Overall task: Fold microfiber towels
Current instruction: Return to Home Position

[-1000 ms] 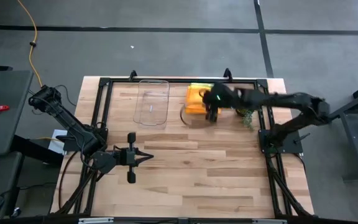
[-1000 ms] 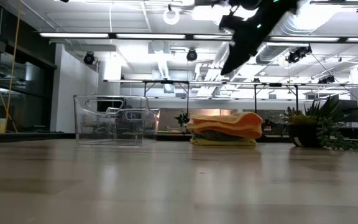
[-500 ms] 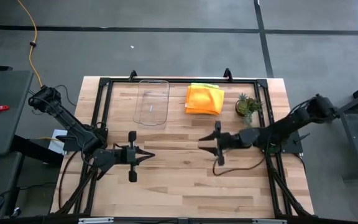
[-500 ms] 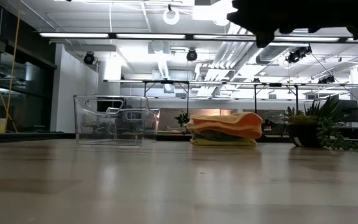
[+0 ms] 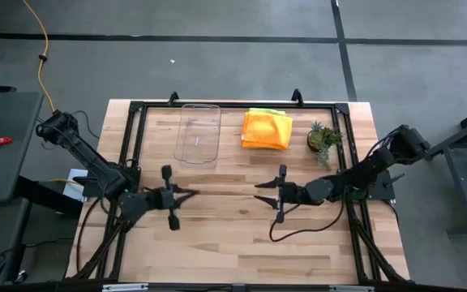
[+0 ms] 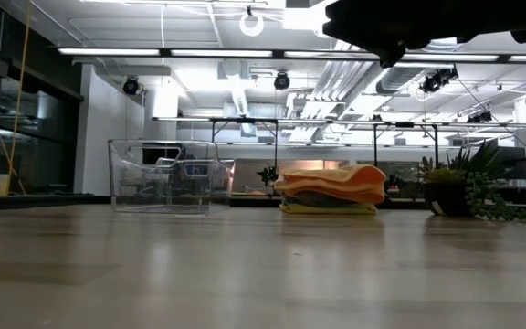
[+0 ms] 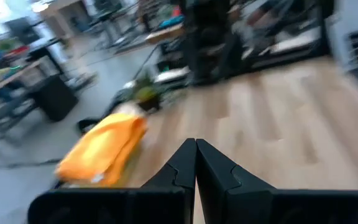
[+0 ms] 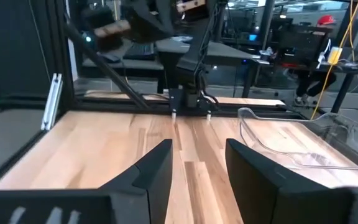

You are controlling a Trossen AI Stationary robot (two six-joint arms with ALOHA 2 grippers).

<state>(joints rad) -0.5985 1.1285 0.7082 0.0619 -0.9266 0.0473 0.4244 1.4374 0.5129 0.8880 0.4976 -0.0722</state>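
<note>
Wooden table point(image 5: 217, 235), towels point(image 5: 267, 128) stacked beside clear tray point(image 5: 177, 148), left claw point(image 5: 190, 193) closed, right claw point(image 5: 263, 192) parted, both empty

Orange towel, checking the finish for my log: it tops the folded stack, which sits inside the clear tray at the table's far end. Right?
Not inside it. The orange towel tops the folded stack at the table's far end, but the stack lies on the table beside the clear tray, as the high view shows.

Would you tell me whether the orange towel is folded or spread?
Folded: the orange towel lies doubled into a compact pad, topping the other towels.
</note>
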